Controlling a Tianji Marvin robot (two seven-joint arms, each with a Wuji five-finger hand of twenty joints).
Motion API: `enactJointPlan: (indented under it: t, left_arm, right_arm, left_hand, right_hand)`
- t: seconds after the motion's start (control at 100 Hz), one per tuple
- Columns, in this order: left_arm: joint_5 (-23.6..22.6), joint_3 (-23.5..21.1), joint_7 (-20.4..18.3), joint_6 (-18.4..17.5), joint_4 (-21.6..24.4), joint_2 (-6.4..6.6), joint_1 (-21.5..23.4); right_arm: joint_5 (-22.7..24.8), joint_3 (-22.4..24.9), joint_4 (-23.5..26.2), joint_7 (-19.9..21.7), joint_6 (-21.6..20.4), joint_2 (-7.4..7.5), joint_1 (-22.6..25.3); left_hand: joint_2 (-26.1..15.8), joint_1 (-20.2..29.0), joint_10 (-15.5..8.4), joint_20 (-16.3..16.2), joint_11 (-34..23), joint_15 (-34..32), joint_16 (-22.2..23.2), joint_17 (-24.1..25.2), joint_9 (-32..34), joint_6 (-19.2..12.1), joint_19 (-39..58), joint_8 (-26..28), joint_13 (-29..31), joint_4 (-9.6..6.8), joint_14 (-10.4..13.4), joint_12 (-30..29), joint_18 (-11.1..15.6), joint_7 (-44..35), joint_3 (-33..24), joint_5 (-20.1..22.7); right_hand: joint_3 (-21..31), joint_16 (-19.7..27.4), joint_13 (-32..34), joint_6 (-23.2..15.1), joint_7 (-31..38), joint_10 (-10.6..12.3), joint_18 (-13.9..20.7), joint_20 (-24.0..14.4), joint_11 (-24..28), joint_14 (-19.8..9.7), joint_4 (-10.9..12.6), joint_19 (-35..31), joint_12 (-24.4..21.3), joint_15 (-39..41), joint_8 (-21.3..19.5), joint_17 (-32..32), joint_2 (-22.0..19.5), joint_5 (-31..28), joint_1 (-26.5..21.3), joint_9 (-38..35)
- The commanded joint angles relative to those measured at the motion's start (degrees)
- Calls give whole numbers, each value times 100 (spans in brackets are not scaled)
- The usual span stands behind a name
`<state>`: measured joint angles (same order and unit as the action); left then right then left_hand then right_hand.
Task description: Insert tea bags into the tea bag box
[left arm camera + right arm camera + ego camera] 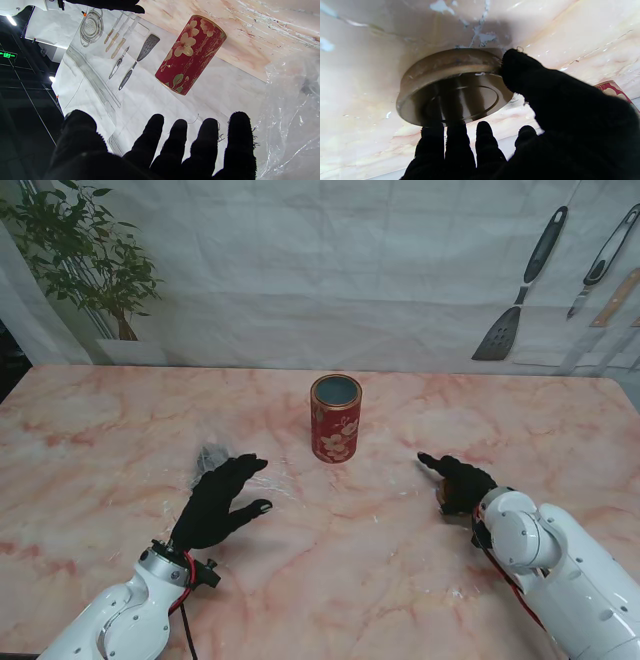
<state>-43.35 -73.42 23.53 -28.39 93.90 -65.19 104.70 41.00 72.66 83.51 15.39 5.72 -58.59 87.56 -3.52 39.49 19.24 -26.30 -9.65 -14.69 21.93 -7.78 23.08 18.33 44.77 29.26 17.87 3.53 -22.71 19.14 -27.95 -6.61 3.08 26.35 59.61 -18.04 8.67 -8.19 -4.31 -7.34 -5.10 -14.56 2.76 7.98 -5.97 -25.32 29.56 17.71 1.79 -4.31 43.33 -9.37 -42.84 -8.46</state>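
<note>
- Midway across the marble table (100, 430), the red flowered tea bag box (335, 418) is standing upright, uncovered.
- Left hand (218, 502) is spreading its fingers, grasping nothing, beside clear plastic wrap (295, 105).
- Right hand (460, 483) is pinching the gold lid (450, 85).

Marble table (100, 440): tin (335, 418), lid (450, 85), bag (212, 457)

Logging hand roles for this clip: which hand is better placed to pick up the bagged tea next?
Left. The left hand is open beside the clear plastic bag, left of the open red tin. The right hand is occupied, its fingers on the metal lid.
</note>
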Motion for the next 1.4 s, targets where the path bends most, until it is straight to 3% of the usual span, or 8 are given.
enactJointPlan:
  t: [0.0,0.21,0.3,0.46,0.59,0.74,0.85,1.39]
  left_arm:
    - [39,1,-75,-42,23,-23,-10]
    - [54,-6,-76,-79,28,-26,-10]
    - [66,-8,-80,-88,32,-28,-12]
    - [61,-9,-86,-96,42,-27,-11]
    - [65,-8,-77,-104,45,-30,-13]
    - [76,-14,-67,-135,43,-34,-15]
    - [95,-8,-59,-154,30,-40,-21]
    - [113,-24,-92,-168,45,-37,-7]
  right_arm:
    - [48,-184,-222,335,69,-33,214]
    - [93,-195,-231,217,127,-51,258]
    - [84,-179,-237,93,113,-73,282]
    - [127,-160,-254,-292,128,-136,320]
    - [106,-134,-226,-302,150,-144,324]
    - [45,-114,-244,-301,110,-149,323]
    - [132,-125,-237,-267,107,-134,314]
    - [169,88,66,-809,343,-251,414]
  left_hand:
    - [35,122,-208,-109,-32,98,7,-27,50,-144,193,32,27,-95,55,18,-69,-63,-66,128]
    - [29,111,-216,-112,-36,97,9,-24,54,-157,200,34,28,-93,59,18,-78,-69,-61,128]
    - [29,112,-215,-115,-35,96,9,-28,49,-146,206,34,29,-93,54,19,-77,-69,-62,129]
    - [32,111,-219,-117,-37,97,9,-32,54,-157,212,36,28,-92,52,19,-78,-73,-63,140]
    - [25,108,-223,-115,-33,97,8,-26,51,-155,208,39,31,-92,62,17,-72,-79,-62,151]
    - [26,107,-214,-112,-35,96,9,-22,58,-156,204,42,34,-92,62,19,-73,-85,-63,166]
    - [31,107,-224,-110,-39,94,10,-22,68,-147,201,48,42,-92,62,21,-72,-96,-63,193]
    - [32,106,-224,-116,-46,84,14,-49,83,-133,227,57,57,-91,51,22,-73,-102,-64,238]
  right_hand:
    - [590,-522,1299,-169,10,99,-10,-531,89,-198,274,-3076,130,1744,-12,-1704,-162,-75,-544,192]
    - [1028,-690,1589,-254,221,182,291,-452,304,-316,286,-3475,818,2255,-236,-2167,-184,-47,-909,224]
    - [1247,-797,1753,-265,232,197,266,762,402,-392,-294,-4193,908,2482,-713,-2255,170,-10,-1237,202]
    - [1520,-1018,2371,-244,387,171,395,1071,1547,-567,-1091,-5265,439,3170,-3088,-2599,827,147,-1787,3]
    - [1512,-1024,2607,-248,913,182,476,896,2337,-604,-1179,-5398,-418,3365,-3683,-2770,794,205,-1878,-121]
    - [1556,-960,3042,-245,3020,300,426,643,3866,-608,-1299,-5590,-558,3558,-2123,-3014,839,386,-2044,-118]
    - [1575,-885,3341,-289,3719,385,419,374,4068,-668,-1324,-5758,-537,3766,-1492,-3146,819,393,-2099,-489]
    - [1781,-865,3522,-323,4970,501,203,56,3942,-523,-1342,-6035,-565,4132,-1538,-3367,905,396,-2148,-935]
